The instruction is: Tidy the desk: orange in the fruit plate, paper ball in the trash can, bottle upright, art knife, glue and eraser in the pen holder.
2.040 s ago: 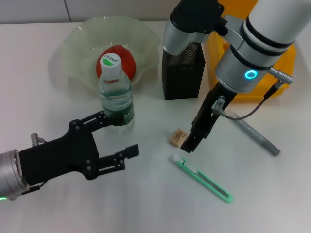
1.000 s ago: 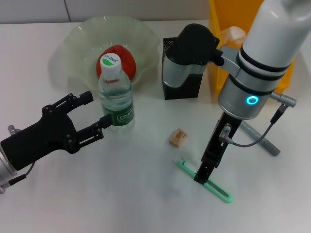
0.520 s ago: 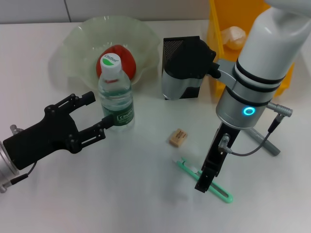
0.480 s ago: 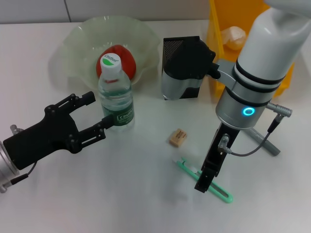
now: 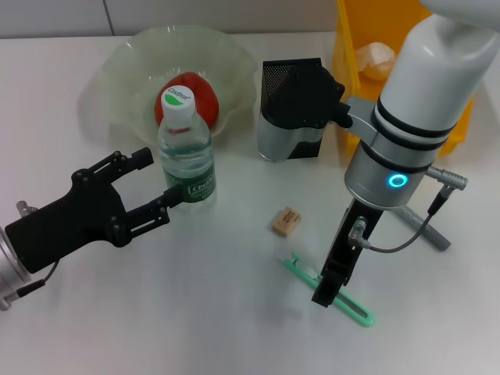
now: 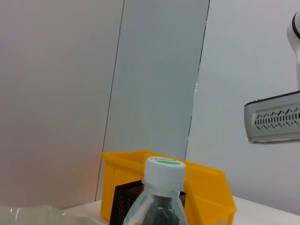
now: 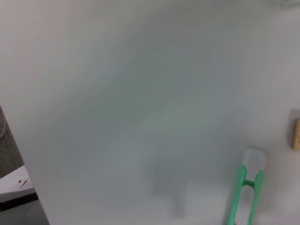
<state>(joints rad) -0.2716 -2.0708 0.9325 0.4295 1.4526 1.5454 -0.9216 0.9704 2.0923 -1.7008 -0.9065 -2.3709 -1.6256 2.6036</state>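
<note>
Right pincer (image 5: 326, 291) is pressing down over the green art knife (image 5: 344, 300) lying flat on the counter (image 5: 234, 312); can't tell its jaw state. Risk: fingers skidding off the thin handle, knocking it toward the eraser (image 5: 286, 221). Left pincer (image 5: 144, 183) is sitting open beside the upright bottle (image 5: 187, 148).

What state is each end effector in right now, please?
Left end effector: open, empty, beside the water bottle.
Right end effector: down on the green art knife; grip cannot be told.
</note>
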